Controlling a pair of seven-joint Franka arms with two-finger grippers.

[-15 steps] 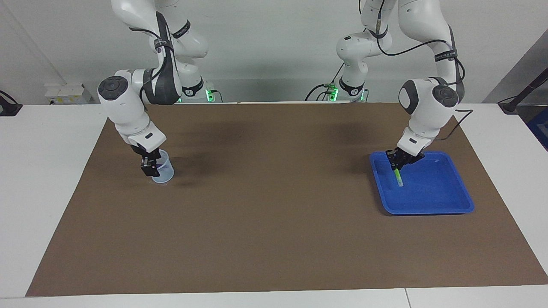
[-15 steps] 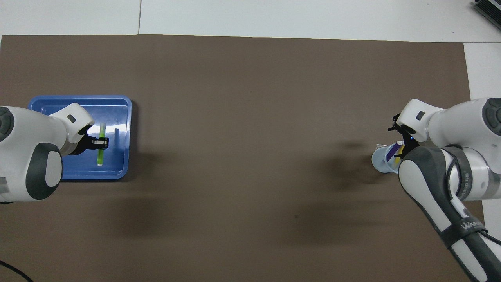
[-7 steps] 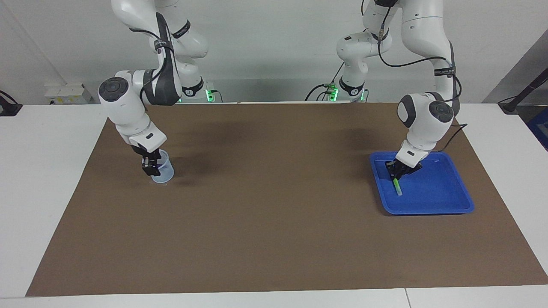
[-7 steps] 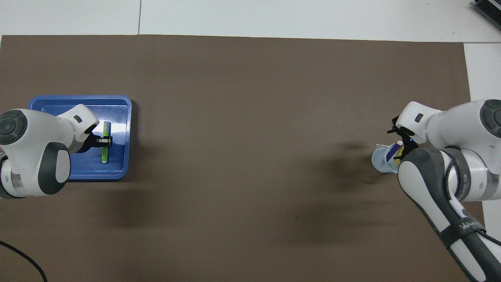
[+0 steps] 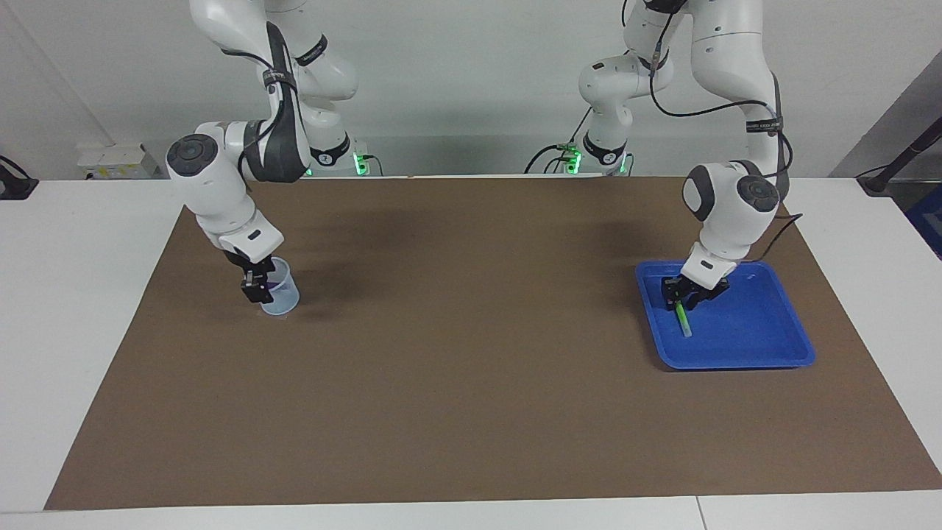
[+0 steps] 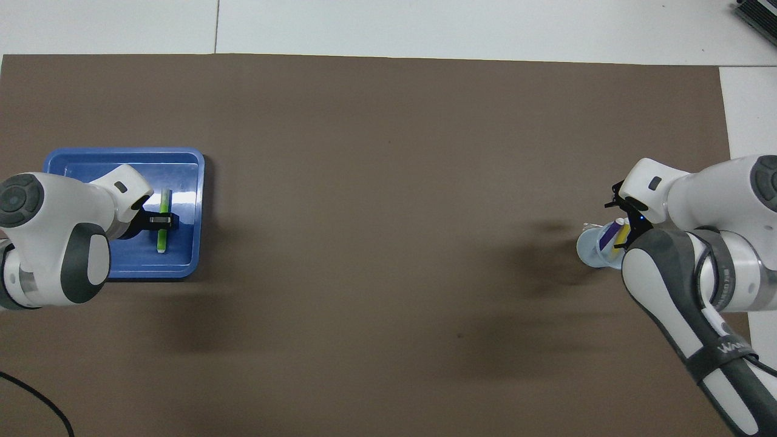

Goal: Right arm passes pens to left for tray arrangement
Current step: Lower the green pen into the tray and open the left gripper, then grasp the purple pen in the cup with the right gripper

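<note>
Green pen (image 5: 683, 319) lies in tray (image 5: 765, 346), left claw (image 5: 675, 294) over it.

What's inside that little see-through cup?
The cup holds a purple pen and a yellow pen, leaning. Their upper ends show between the right gripper's open fingers; the cup's bottom is hidden.

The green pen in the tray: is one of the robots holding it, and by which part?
No. The left pincer is opening over the green pen near its middle, low in the tray.
</note>
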